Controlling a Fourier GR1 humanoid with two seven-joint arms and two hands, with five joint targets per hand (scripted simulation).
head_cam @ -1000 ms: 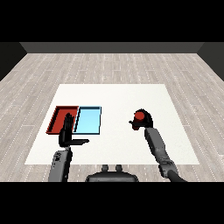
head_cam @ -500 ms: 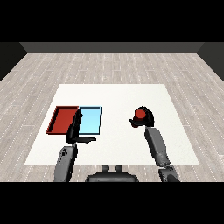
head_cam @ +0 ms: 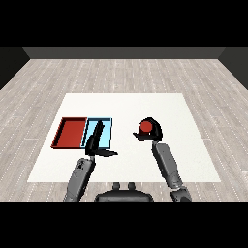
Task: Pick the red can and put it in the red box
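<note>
**Inspector:** Two trays, one can, two hands on the tabletop [head_cam: 193, 106]. Start with the can.

**Onlooker:** From where I stand, the red can [head_cam: 146, 126] is upright right of centre, at about three o'clock from the trays and well apart from them. The right hand [head_cam: 151, 131] is on it, black fingers curled round its far side and its right flank, thumb lying across its near side. The red top shows between them.

**Inspector:** Lifted?

**Onlooker:** Yes. It looks to be off the tabletop, with the grip made.

**Inspector:** The other hand?

**Onlooker:** The left hand [head_cam: 95, 143] hangs over the near edge of the light blue tray [head_cam: 107, 131], fingers straight and pointing toward twelve o'clock, thumb out toward three. It holds nothing.

**Inspector:** The target?

**Onlooker:** The red tray [head_cam: 72, 131] lies touching the blue one, on its nine o'clock side. Nothing is in it.

**Inspector:** Your reading of the step?

**Onlooker:** Carrying stage, in my judgement. Carrying has begun; the can is nowhere near the red tray.

**Inspector:** Next move?

**Onlooker:** A short carry toward nine o'clock to meet the left hand, which takes over the can. Final release only above the red floor.
</note>
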